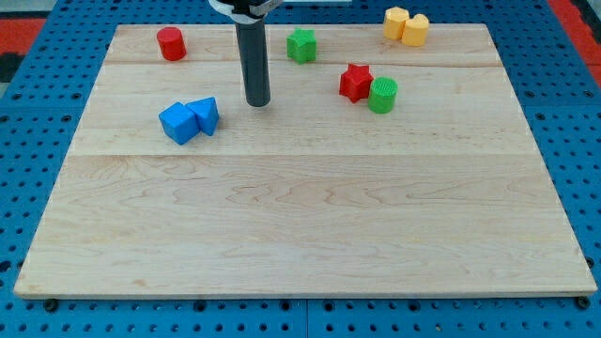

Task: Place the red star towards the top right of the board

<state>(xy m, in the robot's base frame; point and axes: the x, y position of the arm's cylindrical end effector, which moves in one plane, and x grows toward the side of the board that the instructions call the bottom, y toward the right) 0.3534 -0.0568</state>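
The wooden counter (310,225) carries all blocks. My tip (258,102) stands well left of the red star (355,82), which touches the green cylinder (382,95) at far right of centre. No pincer shows, so its state I cannot tell.

Blue pegboard surface (38,141) around wooden board (310,235)

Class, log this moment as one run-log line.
tip: left of red star, apart | star touching green cylinder | yellow blocks top right | star not placed yet
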